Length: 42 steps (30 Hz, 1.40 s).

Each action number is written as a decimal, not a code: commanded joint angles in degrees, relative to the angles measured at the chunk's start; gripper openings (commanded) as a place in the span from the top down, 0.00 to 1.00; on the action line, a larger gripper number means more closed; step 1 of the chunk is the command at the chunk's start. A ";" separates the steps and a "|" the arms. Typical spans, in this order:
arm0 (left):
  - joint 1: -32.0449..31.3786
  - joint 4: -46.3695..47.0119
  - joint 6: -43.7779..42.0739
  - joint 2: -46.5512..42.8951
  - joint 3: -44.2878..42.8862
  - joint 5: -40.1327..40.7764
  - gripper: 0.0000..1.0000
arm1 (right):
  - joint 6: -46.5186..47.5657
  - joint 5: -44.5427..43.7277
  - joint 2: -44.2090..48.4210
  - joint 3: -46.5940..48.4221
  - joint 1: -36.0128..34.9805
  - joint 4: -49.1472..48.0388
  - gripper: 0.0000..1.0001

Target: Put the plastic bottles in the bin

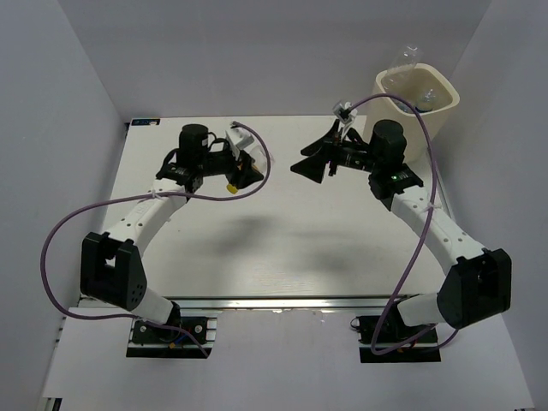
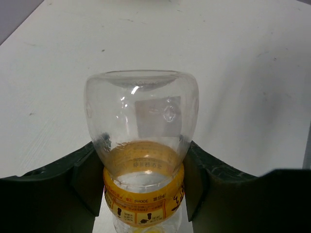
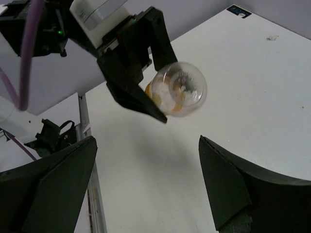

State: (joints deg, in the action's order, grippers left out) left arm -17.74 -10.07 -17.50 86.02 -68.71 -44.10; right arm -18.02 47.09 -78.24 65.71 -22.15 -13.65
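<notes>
We are partway through, by our reading. In the top view the bin (image 1: pixel 447 111) is standing just past the table's (image 1: pixel 282 248) far right corner, at about two o'clock. At least two clear bottles are already sitting in it. A leaning bottle (image 1: pixel 404 62) is poking above the rim at the bin's eleven o'clock, and a second bottle (image 1: pixel 425 96) is lying lower inside.

What is left, as far as we can see, is the yellow-labelled bottle (image 2: pixel 142 126). Our left gripper (image 1: pixel 244 167) is holding it over the table at about eleven o'clock from centre, well apart from the bin. Its fingers (image 2: pixel 85 179) are pinching the bottle from both sides at the label. Our right gripper (image 1: pixel 310 163) is hanging between that bottle and the bin, pointing toward nine o'clock. Its fingers (image 3: pixel 58 184) are spread wide and holding nothing.

The left wrist view is giving us the grip itself: the rounded clear base is pointing away and the bottle is looking empty. The top view is hiding most of that, showing little more than a yellow spot (image 1: pixel 231 184) at the gripper's seven o'clock, probably the cap. The right wrist view is showing the bottle base-on between the left jaws, facing us. Only the top view is showing the bin and what is in it.
</notes>
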 commanded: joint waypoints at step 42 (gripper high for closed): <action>-9.34 12.17 7.20 -1.91 0.86 27.39 0.02 | -7.65 -25.28 -13.08 18.82 9.20 13.38 0.90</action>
State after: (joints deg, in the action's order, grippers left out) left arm -28.23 -1.93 -14.06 87.20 -68.29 -23.55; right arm -29.89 23.75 -92.23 77.82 -19.11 0.01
